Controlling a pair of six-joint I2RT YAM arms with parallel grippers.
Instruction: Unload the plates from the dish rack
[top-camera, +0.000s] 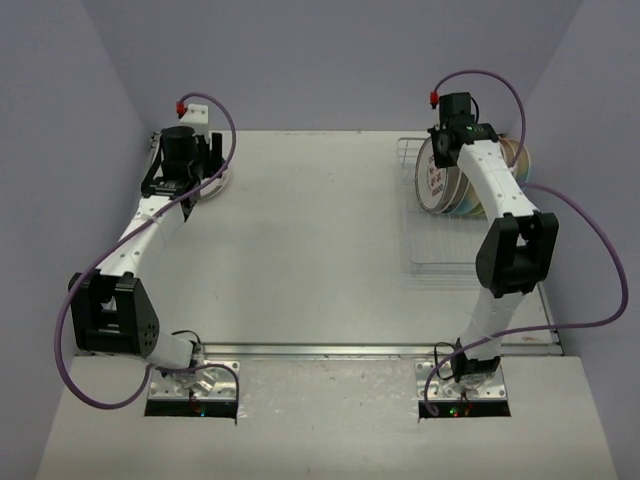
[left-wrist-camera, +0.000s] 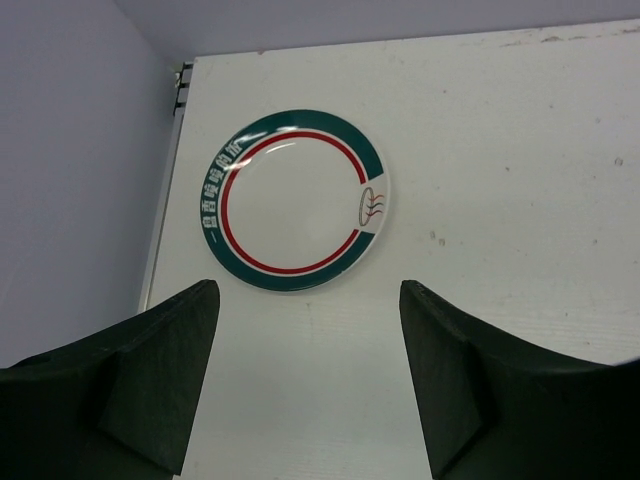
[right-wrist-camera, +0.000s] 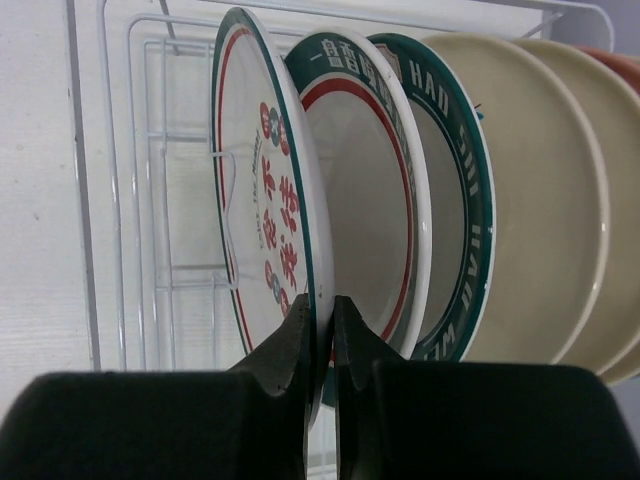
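A white plate with a green rim and red ring (left-wrist-camera: 292, 200) lies flat on the table near its back left corner, partly hidden under the arm in the top view (top-camera: 218, 186). My left gripper (left-wrist-camera: 308, 292) is open and empty above it and on its near side (top-camera: 203, 163). The dish rack (top-camera: 432, 252) stands at the back right, with several plates upright in it. My right gripper (right-wrist-camera: 322, 305) is shut on the rim of the front plate (right-wrist-camera: 262, 170), white with red characters. Behind it stand green-rimmed plates (right-wrist-camera: 455, 200) and cream plates (right-wrist-camera: 545, 190).
The table's left edge and wall (left-wrist-camera: 165, 200) run close to the flat plate. The rack's wire rails (right-wrist-camera: 110, 200) stand left of the held plate, with free slots in the rack's near half (top-camera: 440, 235). The right wall is close behind the rack.
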